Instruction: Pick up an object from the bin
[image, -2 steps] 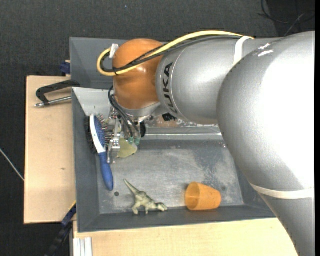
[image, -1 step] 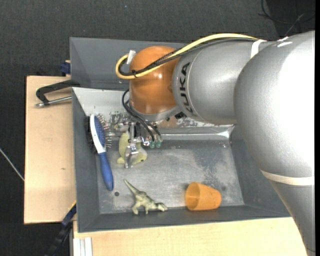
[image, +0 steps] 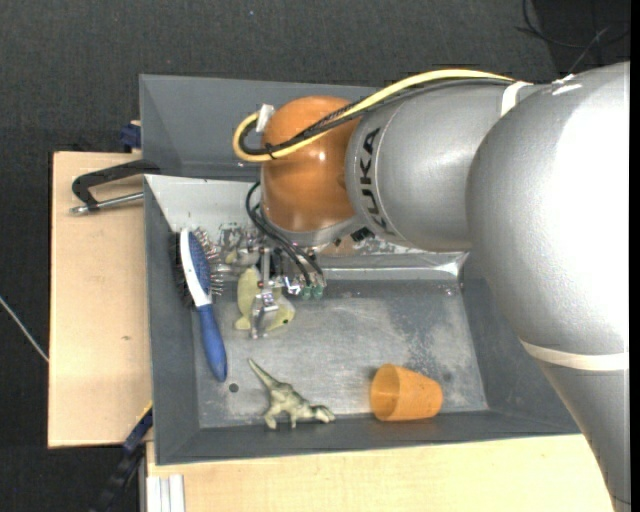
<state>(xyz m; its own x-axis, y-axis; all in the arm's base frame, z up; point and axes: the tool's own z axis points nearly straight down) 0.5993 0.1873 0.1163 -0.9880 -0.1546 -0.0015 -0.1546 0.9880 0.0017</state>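
**A:** Where does the tool sit in the camera view?

**B:** The tool (image: 266, 300) hangs below the arm's orange wrist cover (image: 305, 170), low in the back-left part of the grey bin (image: 440, 425). A yellow cable (image: 400, 85) loops over the cover.

**A:** What is it over?

**B:** A small, pale yellow, lumpy thing (image: 247, 292), which lies right under the tool and pokes out on both sides of it. The tool's tip is down at that thing, either touching it or only just above it; I cannot tell which.

**A:** Is the tool open, closed or gripping?

**B:** I cannot tell. The wrist and its wiring cover too much of it, so I would not call the pale thing held.

**A:** What else lies close by?

**B:** Just beside the tool, towards the view's left, is a blue-handled hairbrush (image: 205, 320). It lies lengthwise along the bin's left wall, its bristled head further back than the tool and its handle running forward past it. Behind the tool and a little to the left is a small tangle of metal bits (image: 226, 245), too small to name.

**A:** And further off?

**B:** In front of the tool, near the front wall, a tan toy dinosaur (image: 290, 405) lies on the floor. An orange cup (image: 405, 393) lies tipped on its side, well apart from the tool, forward and to the view's right.
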